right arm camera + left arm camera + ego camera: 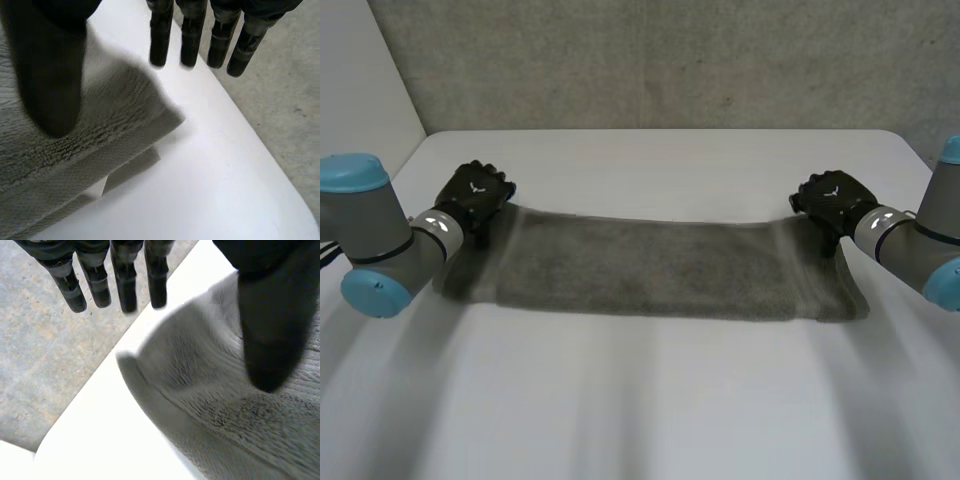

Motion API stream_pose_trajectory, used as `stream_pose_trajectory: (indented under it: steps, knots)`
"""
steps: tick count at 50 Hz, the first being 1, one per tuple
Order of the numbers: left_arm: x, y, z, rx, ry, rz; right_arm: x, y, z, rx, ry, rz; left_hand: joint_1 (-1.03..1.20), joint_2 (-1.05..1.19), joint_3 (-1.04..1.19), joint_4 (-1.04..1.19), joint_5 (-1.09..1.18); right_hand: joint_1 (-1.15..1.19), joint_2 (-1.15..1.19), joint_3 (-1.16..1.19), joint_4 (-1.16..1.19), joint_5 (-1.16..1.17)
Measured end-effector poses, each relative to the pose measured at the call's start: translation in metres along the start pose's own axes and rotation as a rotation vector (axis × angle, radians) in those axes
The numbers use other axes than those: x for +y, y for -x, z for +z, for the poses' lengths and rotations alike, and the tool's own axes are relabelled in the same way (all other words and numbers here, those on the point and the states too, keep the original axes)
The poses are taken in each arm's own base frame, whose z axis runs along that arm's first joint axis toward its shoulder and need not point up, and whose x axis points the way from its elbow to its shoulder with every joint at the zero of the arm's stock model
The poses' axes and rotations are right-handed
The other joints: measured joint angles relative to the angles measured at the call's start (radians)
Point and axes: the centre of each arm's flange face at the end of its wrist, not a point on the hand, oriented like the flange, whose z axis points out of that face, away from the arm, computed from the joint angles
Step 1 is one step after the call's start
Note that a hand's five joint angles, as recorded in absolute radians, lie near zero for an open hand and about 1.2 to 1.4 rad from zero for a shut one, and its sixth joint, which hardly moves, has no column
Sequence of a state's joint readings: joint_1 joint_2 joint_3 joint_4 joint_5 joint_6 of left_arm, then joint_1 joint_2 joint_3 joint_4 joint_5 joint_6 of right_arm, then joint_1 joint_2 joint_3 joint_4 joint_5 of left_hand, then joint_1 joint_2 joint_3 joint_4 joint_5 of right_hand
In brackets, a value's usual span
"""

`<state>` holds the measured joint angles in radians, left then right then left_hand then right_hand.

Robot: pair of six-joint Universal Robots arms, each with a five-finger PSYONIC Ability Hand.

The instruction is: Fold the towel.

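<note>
I'm looking at bare table up front; the towel is lying flat mid-table, long axis running side to side; it's looking doubled over already, so I'm guessing more folds are waiting; at its far corners the left robot hand and right robot hand are hanging open, fingers straight, gripping nothing.

The towel lies flat across the middle of the counter, a low obstacle reaching from arm to arm. Bare counter runs wide along its near side, with a narrower strip behind it up to the grey wall. The left hand sits at the towel's far left corner and the right hand at its far right. Each hand's fingers hang straight past the corner, with a gap to the thumb above the cloth.
</note>
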<state>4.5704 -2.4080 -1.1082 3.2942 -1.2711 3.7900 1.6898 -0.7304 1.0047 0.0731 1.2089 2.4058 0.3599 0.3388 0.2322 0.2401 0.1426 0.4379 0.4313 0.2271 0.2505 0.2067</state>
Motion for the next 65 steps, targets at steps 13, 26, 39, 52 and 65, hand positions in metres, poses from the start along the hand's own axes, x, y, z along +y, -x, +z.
stream_pose_trajectory:
  steps: [13,26,39,52,65]
  knots:
    - [-0.027,0.023,-0.018,-0.130,0.018,0.012,-0.059,-0.030,-0.023,0.182,-0.195,0.008,-0.068,-0.079,0.000,0.000,-0.081,-0.199,-0.183,0.000,0.000,-0.143]
    - [-0.051,0.014,-0.084,-0.109,0.013,-0.127,-0.055,-0.008,-0.106,0.104,-0.070,0.224,-0.068,-0.079,0.000,0.000,-0.081,-0.203,-0.183,0.000,0.000,-0.143]
    - [-0.041,-0.011,-0.120,-0.082,-0.037,-0.318,0.013,0.028,-0.119,-0.042,0.164,0.323,-0.068,-0.079,0.000,0.000,-0.081,-0.192,-0.178,0.000,0.000,-0.138]
    - [-0.040,-0.013,-0.120,-0.082,-0.044,-0.324,0.052,0.031,-0.086,-0.034,0.127,0.302,-0.068,-0.079,0.000,0.000,-0.081,0.426,0.454,0.000,0.000,0.501]
    - [-0.040,-0.014,-0.120,-0.081,-0.043,-0.325,0.062,0.006,-0.085,0.025,0.133,0.306,-0.068,-0.079,0.000,0.000,-0.081,0.865,0.853,0.000,0.000,0.956]
